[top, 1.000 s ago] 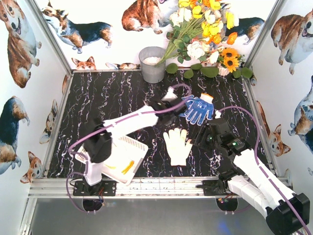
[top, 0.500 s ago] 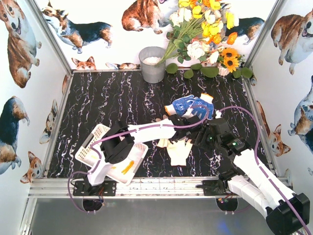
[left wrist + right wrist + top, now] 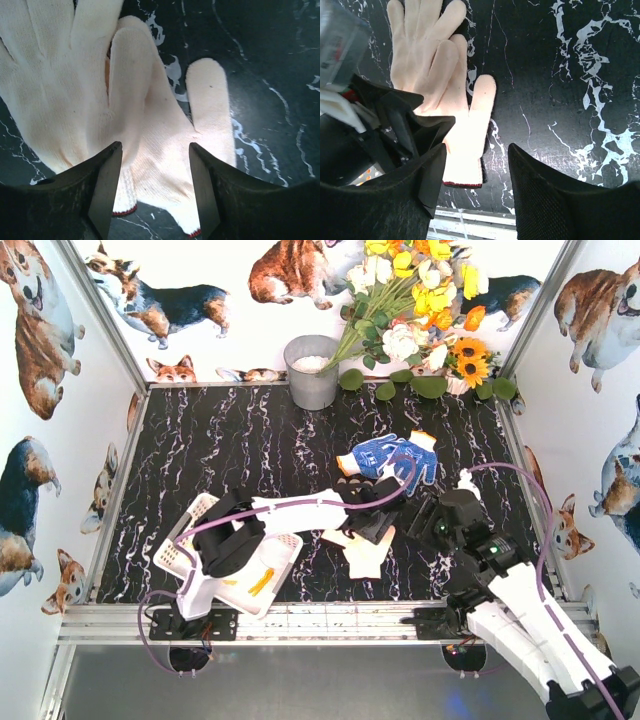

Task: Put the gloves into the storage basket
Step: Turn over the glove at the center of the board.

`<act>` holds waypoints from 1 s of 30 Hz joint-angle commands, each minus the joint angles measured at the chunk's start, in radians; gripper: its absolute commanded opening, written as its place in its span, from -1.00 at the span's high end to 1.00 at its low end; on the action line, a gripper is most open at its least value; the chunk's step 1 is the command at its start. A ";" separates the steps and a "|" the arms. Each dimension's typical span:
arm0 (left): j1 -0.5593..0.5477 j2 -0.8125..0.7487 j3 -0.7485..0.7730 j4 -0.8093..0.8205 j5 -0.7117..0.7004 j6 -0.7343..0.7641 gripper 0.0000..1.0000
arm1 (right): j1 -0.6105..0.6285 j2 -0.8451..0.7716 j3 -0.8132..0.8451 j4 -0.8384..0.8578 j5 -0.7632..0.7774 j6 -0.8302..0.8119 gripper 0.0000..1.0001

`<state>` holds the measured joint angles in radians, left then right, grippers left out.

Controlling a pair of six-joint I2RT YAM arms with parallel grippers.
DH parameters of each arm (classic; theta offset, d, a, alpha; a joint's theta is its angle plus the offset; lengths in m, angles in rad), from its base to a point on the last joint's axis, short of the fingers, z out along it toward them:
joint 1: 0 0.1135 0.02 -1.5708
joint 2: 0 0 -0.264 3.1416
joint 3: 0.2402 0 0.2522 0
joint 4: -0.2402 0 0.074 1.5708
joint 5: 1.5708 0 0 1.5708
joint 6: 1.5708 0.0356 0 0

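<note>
The cream gloves [image 3: 363, 556] lie one on the other, flat on the table [image 3: 230, 450], right of the middle and towards the near edge. Their long axis runs near to far: the red-edged cuffs point at the arms' bases and the fingers point away, though in the top view the fingers are partly hidden under the left arm. In the left wrist view the thumb sticks out to the right of the palm.

The left gripper [image 3: 155, 145] hangs straight over the cuff half of these gloves. Its jaws stand apart with one finger over each side of the palm, and they hold nothing. The right gripper [image 3: 477, 147] is just to the right, aimed towards the same gloves from their right side. Its jaws are also apart and empty, with bare table between them.

Farther back, just beyond the left gripper, two blue gloves lie overlapping. The fingers of the right-hand one point towards the near edge.

The basket [image 3: 190, 532] sits skewed at the near left corner, partly under the left arm and well apart from the cream gloves. A yellow-orange strip [image 3: 262, 582] shows inside it.

At the far edge stand a bucket [image 3: 313, 372] and, to its right, flowers [image 3: 420, 300].
</note>
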<state>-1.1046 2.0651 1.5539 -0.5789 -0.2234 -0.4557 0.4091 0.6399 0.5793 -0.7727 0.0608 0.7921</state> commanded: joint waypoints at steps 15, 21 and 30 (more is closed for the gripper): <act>0.198 -0.348 -0.328 0.167 0.129 -0.119 -0.28 | 0.083 0.261 -0.081 0.469 -0.294 0.207 -0.02; 0.246 -0.351 -0.370 0.190 0.168 -0.130 -0.22 | 0.130 0.469 -0.037 0.574 -0.304 0.219 0.16; 0.306 -0.303 -0.406 0.251 0.220 -0.144 -0.11 | 0.131 0.616 -0.030 0.681 -0.262 0.229 0.29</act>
<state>-0.8181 1.7359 1.1687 -0.3824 -0.0391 -0.5850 0.5358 1.2312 0.5014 -0.2119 -0.2268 1.0061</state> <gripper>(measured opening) 0.563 0.359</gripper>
